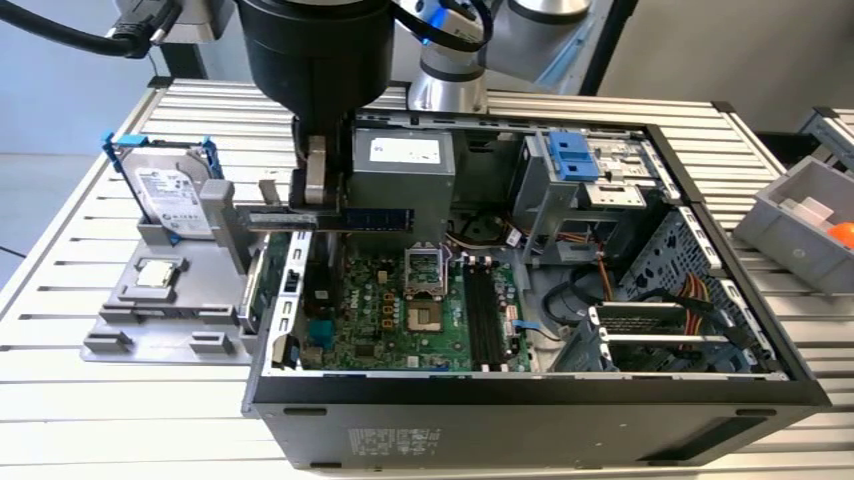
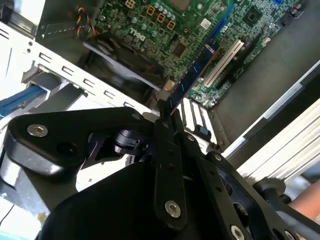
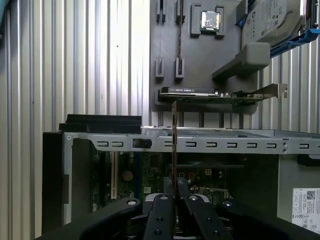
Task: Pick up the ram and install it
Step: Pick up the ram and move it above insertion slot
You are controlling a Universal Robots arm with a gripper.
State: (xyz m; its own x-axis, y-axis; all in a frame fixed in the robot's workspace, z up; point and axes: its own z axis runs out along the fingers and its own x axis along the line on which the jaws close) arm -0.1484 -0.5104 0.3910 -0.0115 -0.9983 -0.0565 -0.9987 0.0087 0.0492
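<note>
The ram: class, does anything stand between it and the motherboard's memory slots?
Nothing visible does. The end effector grips the ram above the open computer case, and the long black memory slots lie uncovered on the motherboard below.

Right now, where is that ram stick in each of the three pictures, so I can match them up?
Exterior view: the ram sits level above the motherboard, toward the exterior view's left.
First wrist view: the ram is edge-on, a thin line extending from the claw.
Second wrist view: the ram is a blue strip sticking out of the claw.
Shared landmark: the green motherboard, seen in all three.
</note>
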